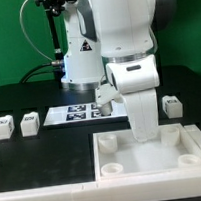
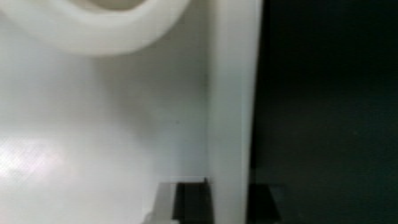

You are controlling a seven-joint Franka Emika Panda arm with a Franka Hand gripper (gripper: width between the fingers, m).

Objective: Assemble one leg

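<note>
The arm's white bulk is hiding the claw (image 1: 142, 132), hanging low over the socketed board (image 1: 160, 159); I cannot tell whether it is apart or clamped. The marker board (image 1: 75, 113) is lying on the black surface (image 1: 34, 161). White tagged pegs are standing there: outer leg (image 1: 3, 126) and inner leg (image 1: 28, 122) at the exterior view's left, lone leg (image 1: 171, 105) at its right.

Socketed board (image 1: 150, 159) laid at table (image 1: 34, 161) front, toward exterior view's right. Marker board (image 1: 78, 113) placed behind it, mid-table. Leg (image 1: 3, 126) and second leg (image 1: 29, 122) stood side by side at exterior view's left of strip; third leg (image 1: 171, 105) set well apart at exterior view's right.
</note>
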